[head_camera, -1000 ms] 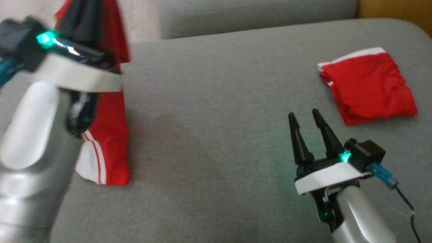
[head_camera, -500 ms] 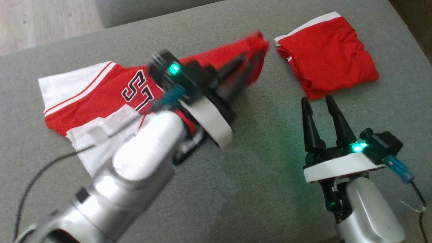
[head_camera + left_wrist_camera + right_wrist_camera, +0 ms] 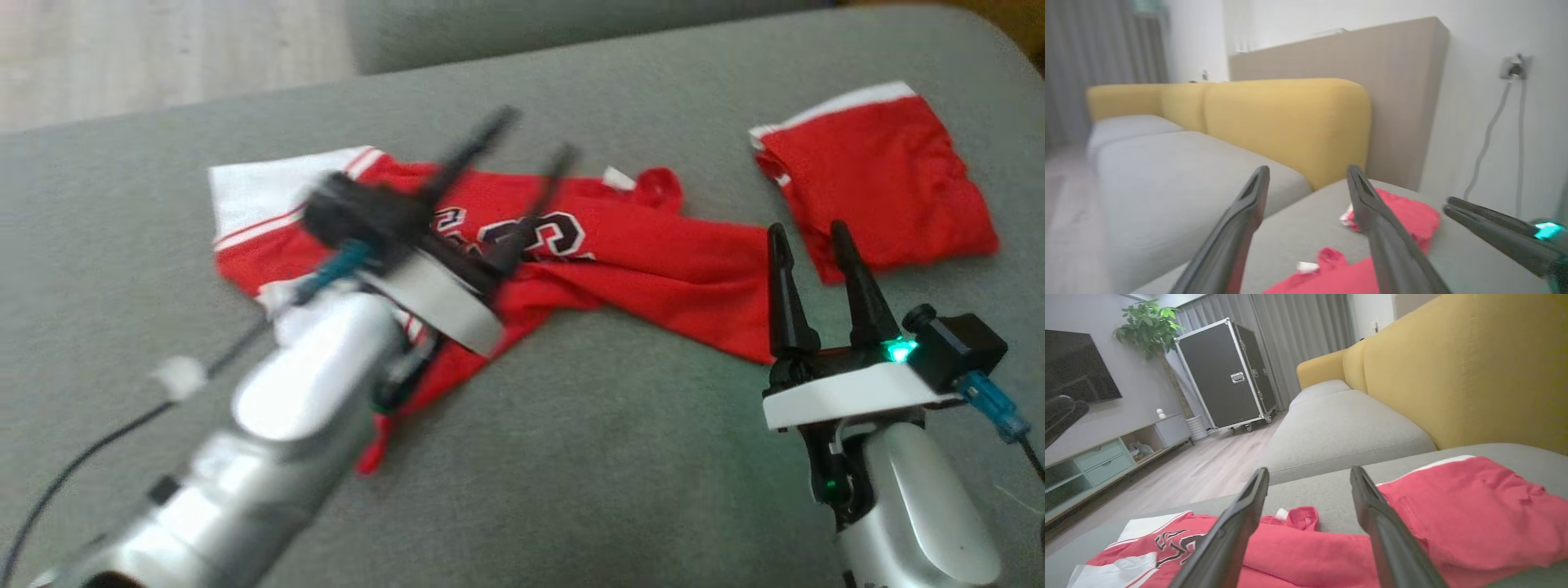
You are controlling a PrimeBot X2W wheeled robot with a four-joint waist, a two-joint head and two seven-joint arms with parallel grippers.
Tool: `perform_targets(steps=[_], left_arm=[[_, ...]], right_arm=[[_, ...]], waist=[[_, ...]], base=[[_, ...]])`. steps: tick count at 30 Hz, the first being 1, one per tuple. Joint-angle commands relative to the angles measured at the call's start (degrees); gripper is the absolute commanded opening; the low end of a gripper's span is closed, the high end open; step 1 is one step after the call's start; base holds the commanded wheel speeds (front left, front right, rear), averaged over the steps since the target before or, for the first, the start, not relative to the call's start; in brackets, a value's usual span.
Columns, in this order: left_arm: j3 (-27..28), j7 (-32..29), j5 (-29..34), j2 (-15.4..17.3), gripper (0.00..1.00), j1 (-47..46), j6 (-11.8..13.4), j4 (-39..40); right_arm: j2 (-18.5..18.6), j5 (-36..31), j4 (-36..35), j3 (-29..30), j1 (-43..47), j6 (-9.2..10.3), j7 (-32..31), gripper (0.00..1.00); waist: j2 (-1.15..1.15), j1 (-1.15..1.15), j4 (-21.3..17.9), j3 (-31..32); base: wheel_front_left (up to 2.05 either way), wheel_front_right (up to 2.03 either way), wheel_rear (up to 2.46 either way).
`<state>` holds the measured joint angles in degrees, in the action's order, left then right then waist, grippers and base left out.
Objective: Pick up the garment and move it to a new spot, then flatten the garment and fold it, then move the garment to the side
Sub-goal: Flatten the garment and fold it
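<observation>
Just left of the folded red garment on the grey sofa cushion, your red jersey lies rumpled and probably light, limp and slippery, so, with the left gripper and right gripper fingers both spread and empty, pinch its shoulder straps or white hem corners.

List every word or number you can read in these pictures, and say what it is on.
On the red jersey, black white-edged lettering: blurred and creased, unreadable.
On its neck tag: too small to read.
On the folded red garment: no text shows.
</observation>
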<state>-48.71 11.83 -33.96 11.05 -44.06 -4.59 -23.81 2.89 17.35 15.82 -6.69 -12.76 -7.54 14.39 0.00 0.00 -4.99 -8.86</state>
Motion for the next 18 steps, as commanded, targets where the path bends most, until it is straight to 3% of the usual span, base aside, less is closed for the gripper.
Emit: perform_targets(steps=[1, 9, 10, 13, 18], left_arm=[[4.5, 1.3, -0.8, 3.1, 1.00, -0.5, 1.2, 1.3], [19.7, 3.1, -3.1, 10.2, 1.00, 11.8, 6.3, 7.0], [23.6, 3.1, -2.7, 10.3, 1.00, 17.2, 6.8, 9.4], [28.6, 3.2, -1.7, 9.1, 1.00, 24.9, 6.7, 12.2], [33.5, 3.2, 0.2, 6.1, 1.00, 32.4, 5.7, 14.6]], right_arm=[[0.0, -0.7, -1.9, -1.0, -1.4, 0.05, 0.6, 1.00], [0.0, -2.1, -1.4, -1.1, 1.7, 0.05, 0.6, 1.00], [0.0, -2.2, -1.2, -1.2, 2.7, 0.05, 0.6, 1.00], [0.0, -2.4, -0.9, -1.2, 4.2, 0.05, 0.6, 1.00], [0.0, -2.4, -0.7, -1.3, 5.4, 0.05, 0.6, 1.00]], waist=[[0.00, 0.00, 3.4, 2.9], [0.00, 0.00, 8.7, 7.0], [0.00, 0.00, 9.6, 7.7], [0.00, 0.00, 10.5, 8.4], [0.00, 0.00, 10.9, 8.6]], base=[[0.00, 0.00, 0.00], [0.00, 0.00, 0.00], [0.00, 0.00, 0.00], [0.00, 0.00, 0.00], [0.00, 0.00, 0.00]])
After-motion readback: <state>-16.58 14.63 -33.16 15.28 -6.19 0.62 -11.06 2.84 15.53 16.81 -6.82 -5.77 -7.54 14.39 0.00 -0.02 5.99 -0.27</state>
